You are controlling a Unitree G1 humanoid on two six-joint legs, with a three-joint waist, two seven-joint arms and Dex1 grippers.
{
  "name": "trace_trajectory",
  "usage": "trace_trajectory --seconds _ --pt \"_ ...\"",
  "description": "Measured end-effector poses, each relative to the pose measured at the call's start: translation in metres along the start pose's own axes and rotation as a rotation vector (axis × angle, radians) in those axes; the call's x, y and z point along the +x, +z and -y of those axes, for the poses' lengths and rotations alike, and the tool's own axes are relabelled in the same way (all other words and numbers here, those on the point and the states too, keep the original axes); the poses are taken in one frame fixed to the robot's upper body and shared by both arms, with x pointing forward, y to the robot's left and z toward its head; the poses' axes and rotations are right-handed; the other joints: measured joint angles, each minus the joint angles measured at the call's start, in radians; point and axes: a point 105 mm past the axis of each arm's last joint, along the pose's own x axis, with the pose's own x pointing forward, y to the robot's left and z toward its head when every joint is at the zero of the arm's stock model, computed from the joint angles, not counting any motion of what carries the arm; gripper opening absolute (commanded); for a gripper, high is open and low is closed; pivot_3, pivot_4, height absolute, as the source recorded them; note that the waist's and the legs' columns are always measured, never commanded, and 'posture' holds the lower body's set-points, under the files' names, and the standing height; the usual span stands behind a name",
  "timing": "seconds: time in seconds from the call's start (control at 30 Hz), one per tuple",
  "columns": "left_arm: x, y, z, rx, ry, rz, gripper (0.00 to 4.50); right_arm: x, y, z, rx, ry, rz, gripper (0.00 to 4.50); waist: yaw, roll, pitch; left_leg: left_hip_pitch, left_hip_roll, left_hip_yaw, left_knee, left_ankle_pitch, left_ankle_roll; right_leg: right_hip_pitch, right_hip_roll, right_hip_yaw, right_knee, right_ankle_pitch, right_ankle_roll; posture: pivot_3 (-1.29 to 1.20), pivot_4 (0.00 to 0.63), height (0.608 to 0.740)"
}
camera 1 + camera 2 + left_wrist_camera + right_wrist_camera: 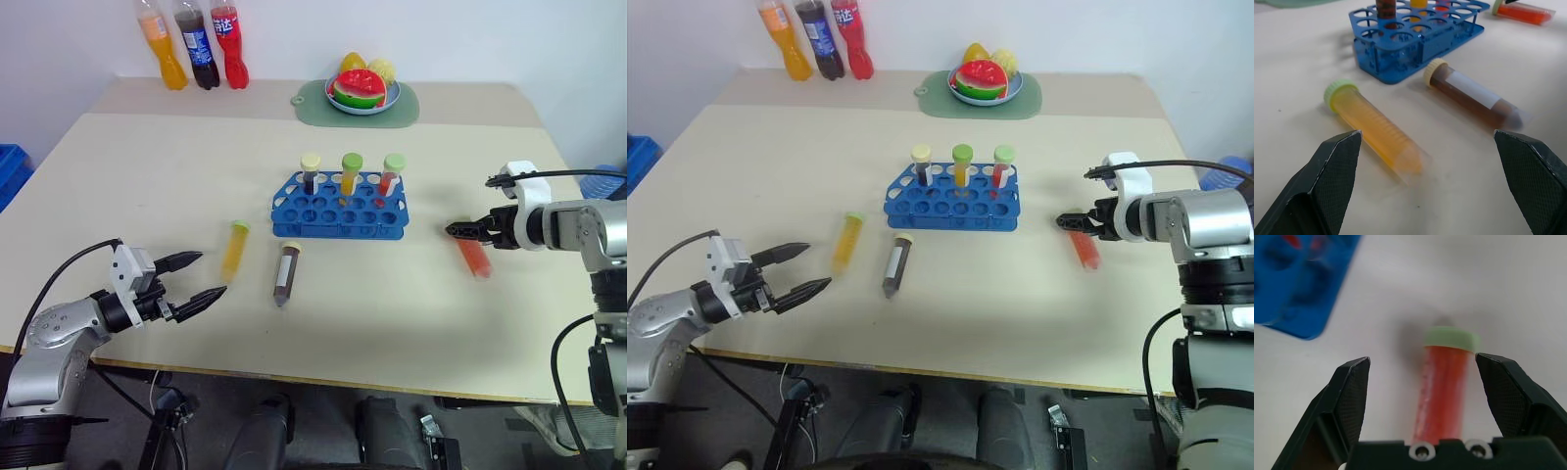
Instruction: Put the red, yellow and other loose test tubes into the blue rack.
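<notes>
At 3 o'clock from the blue rack (339, 207), the right gripper (455, 231) straddles the red tube (474, 257), fingers apart, needing closure; left gripper (200, 278) gapes idle.

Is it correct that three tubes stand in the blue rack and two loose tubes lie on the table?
Not quite. Three tubes do stand in the blue rack, but the left eye view shows three loose ones on the table: yellow tube, brown tube, red tube.

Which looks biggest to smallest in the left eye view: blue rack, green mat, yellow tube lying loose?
1. Green mat and blue rack: look alike in spread; the mat lies farther off, so unsure.
2. Yellow tube, clearly smallest.
</notes>
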Motion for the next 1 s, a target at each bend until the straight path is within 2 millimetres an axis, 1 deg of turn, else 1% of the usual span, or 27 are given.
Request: trace_trajectory --seconds 0.13,0.3,0.33,0.37,0.43,0.47,0.53,0.63,0.73,0.8,0.83,0.87,0.93,1.0 --pt "0.001 0.002 0.007 -0.012 -0.006 0.008 4.48 0.012 -0.006 0.003 0.003 -0.014 -0.079 3.82 -0.004 0.000 0.000 0.000 0.000 0.001 0.000 0.000 0.000 -0.001 0.000 0.000 0.001 0.001 0.000 0.00 0.150 0.740" --pt "-0.001 -0.001 0.014 -0.036 -0.003 -0.001 4.48 0.017 -0.001 0.005 -0.054 -0.025 -0.118 3.82 -0.006 0.000 0.000 0.000 0.000 0.001 0.001 0.000 0.000 0.000 0.001 0.000 0.001 0.001 0.000 0.00 0.150 0.740" --pt "-0.001 -0.002 0.014 -0.038 -0.001 -0.001 4.50 0.018 0.000 0.005 -0.070 -0.027 -0.126 3.27 -0.007 0.000 0.000 0.000 0.000 0.001 0.001 0.000 0.000 0.000 0.001 0.001 0.001 0.001 0.000 0.00 0.150 0.740" --pt "-0.001 -0.002 0.015 -0.039 0.003 -0.001 4.50 0.019 0.000 0.006 -0.087 -0.029 -0.135 3.01 -0.008 0.000 0.000 0.000 0.000 0.001 0.001 0.000 0.000 0.000 0.001 0.000 0.001 0.002 0.000 0.00 0.150 0.740" --pt "-0.002 -0.003 0.017 -0.046 0.006 -0.002 4.50 0.020 0.000 0.008 -0.132 -0.035 -0.145 1.95 -0.012 0.000 0.000 0.000 0.000 0.001 0.001 0.000 -0.001 0.000 0.001 0.000 0.001 0.002 0.000 0.00 0.150 0.740" --pt "-0.002 -0.004 0.018 -0.048 0.007 -0.002 4.50 0.021 0.001 0.008 -0.155 -0.034 -0.148 1.50 -0.014 0.000 0.000 0.000 0.000 0.001 0.001 0.000 -0.001 0.000 0.001 0.000 0.001 0.002 0.000 0.00 0.150 0.740" --pt "-0.002 -0.003 0.019 -0.046 0.008 -0.001 4.50 0.022 0.002 0.007 -0.191 -0.025 -0.145 0.82 -0.020 0.000 0.000 0.000 0.000 0.000 0.001 0.000 -0.001 0.000 0.001 0.000 0.002 0.002 0.000 0.00 0.150 0.740" --pt "-0.001 -0.003 0.019 -0.045 0.012 0.004 4.50 0.022 0.002 0.006 -0.295 -0.010 -0.124 0.82 -0.024 0.000 0.000 0.000 0.000 0.000 0.001 0.001 -0.001 0.000 0.001 0.000 0.002 0.002 0.000 0.00 0.150 0.740" --pt "-0.001 -0.003 0.019 -0.046 0.018 0.006 4.50 0.020 -0.004 0.008 -0.477 -0.012 -0.075 0.82 -0.021 -0.001 0.000 0.000 0.000 0.000 0.002 0.001 -0.001 0.000 0.001 0.000 0.002 0.002 0.000 0.00 0.150 0.740" --pt "-0.002 -0.004 0.019 -0.049 0.022 0.004 4.50 0.014 -0.009 0.001 -0.548 0.034 -0.010 0.82 -0.018 -0.001 -0.001 0.000 0.000 0.001 0.003 0.001 -0.001 0.001 0.001 0.000 0.001 0.002 0.001 0.00 0.150 0.740" --pt "-0.002 -0.004 0.019 -0.049 0.024 0.005 4.50 0.009 -0.008 -0.007 -0.538 0.084 0.050 0.82 -0.017 -0.001 0.000 0.000 0.000 0.000 0.003 0.001 -0.001 0.000 0.001 0.000 0.002 0.002 0.001 0.00 0.150 0.740" --pt "-0.002 -0.004 0.018 -0.048 0.027 0.006 4.50 0.004 -0.004 -0.021 -0.531 0.150 0.132 0.82 -0.020 -0.001 0.000 0.000 0.001 0.001 0.002 0.001 -0.001 0.000 0.001 0.000 0.002 0.002 0.001 0.00 0.150 0.740" --pt "-0.001 -0.002 0.017 -0.043 0.026 0.012 4.50 -0.007 0.013 -0.054 -0.530 0.279 0.370 0.82 -0.029 -0.001 0.000 0.002 0.003 0.002 0.002 0.001 -0.001 0.000 0.004 0.002 0.003 0.003 -0.001 0.00 0.150 0.740" --pt "0.001 0.002 0.015 -0.032 0.024 0.023 4.50 -0.018 0.026 -0.083 -0.519 0.371 0.589 0.82 -0.029 -0.001 -0.001 0.003 0.004 0.002 0.002 0.001 -0.001 0.001 0.006 0.002 0.003 0.004 -0.002 0.00 0.150 0.740"
